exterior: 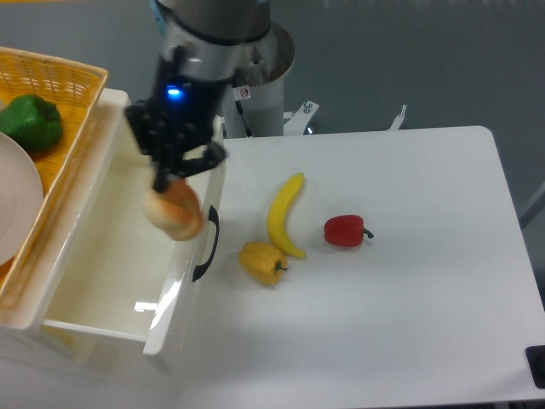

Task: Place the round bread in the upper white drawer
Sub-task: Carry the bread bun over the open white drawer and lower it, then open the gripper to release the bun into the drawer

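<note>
Starting at the left, a yellow wicker basket (64,81) with a green pepper (31,123) and a white plate (17,200) was seen above the upper white drawer (102,256), which was pulled open. The round bread (174,213) was clamped in the gripper (170,183) and hung over the drawer's front edge, beside the black handle (207,244). The cavity lay to the left and below the bun, so a short leftward shift was judged necessary. Further right, a yellow pepper (263,262), banana (284,214) and red pepper (345,230) were left on the table (426,324).
</note>
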